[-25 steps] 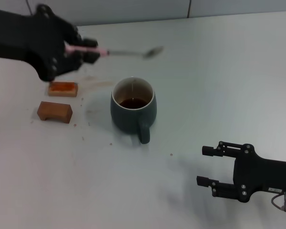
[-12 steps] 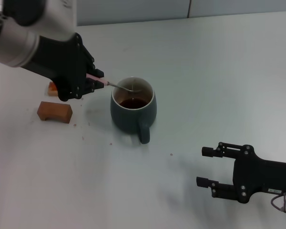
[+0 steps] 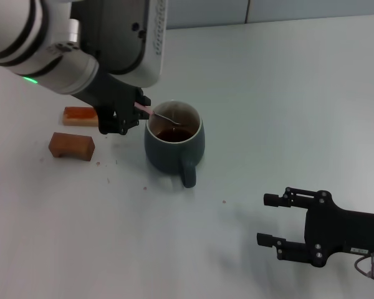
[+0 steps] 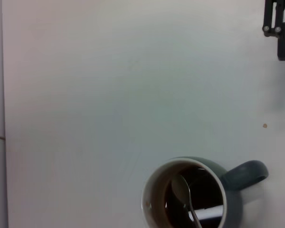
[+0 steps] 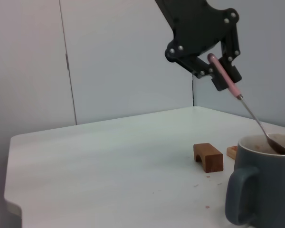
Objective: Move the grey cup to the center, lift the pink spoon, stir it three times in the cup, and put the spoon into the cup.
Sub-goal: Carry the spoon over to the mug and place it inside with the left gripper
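Note:
The grey cup [image 3: 173, 144] stands upright near the table's middle, handle toward me, dark liquid inside. It also shows in the left wrist view [image 4: 192, 197] and the right wrist view [image 5: 265, 183]. My left gripper [image 3: 128, 112] is shut on the pink spoon [image 3: 144, 109] just left of the cup's rim. The spoon [image 5: 228, 81] slants down, and its metal bowl [image 4: 181, 189] is inside the cup. My right gripper [image 3: 271, 218] is open and empty, low over the table at the front right.
Two orange-brown blocks lie left of the cup: a flat one [image 3: 80, 116] partly behind my left arm and an arched one [image 3: 71, 146] nearer me. The arched block also shows in the right wrist view [image 5: 208, 157]. Small crumbs dot the white table [image 3: 287, 99].
My left arm has swung right and down with the spoon. The spoon was level above the cup; its bowl is now lowered into the cup. The right arm has not moved.

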`<state>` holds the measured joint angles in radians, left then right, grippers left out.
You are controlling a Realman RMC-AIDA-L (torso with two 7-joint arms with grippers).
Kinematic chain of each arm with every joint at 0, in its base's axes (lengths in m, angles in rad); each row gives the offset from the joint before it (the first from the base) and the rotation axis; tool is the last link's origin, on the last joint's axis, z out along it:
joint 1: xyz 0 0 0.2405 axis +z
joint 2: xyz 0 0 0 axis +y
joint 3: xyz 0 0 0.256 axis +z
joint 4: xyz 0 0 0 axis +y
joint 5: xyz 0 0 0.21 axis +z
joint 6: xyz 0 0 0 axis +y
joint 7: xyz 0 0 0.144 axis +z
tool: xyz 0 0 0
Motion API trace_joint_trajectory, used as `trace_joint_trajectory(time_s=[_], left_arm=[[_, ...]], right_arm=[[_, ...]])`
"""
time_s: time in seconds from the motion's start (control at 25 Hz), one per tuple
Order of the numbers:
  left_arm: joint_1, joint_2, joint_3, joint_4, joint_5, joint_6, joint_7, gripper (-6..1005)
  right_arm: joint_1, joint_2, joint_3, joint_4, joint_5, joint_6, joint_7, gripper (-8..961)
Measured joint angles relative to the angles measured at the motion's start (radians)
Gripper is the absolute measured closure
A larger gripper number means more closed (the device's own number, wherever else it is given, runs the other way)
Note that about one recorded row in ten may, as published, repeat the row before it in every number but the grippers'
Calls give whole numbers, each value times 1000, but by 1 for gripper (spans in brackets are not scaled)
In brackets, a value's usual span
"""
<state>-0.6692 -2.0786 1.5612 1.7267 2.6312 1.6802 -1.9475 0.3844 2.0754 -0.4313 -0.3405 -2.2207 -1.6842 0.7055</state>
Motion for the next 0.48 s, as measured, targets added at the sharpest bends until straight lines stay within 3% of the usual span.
trace_joint_trajectory(time_s=[0.48], left_arm=[[-19, 0, 46, -52, 80, -31, -12, 869]], right_arm=[[-1, 0, 0, 2, -2, 0, 0, 260]])
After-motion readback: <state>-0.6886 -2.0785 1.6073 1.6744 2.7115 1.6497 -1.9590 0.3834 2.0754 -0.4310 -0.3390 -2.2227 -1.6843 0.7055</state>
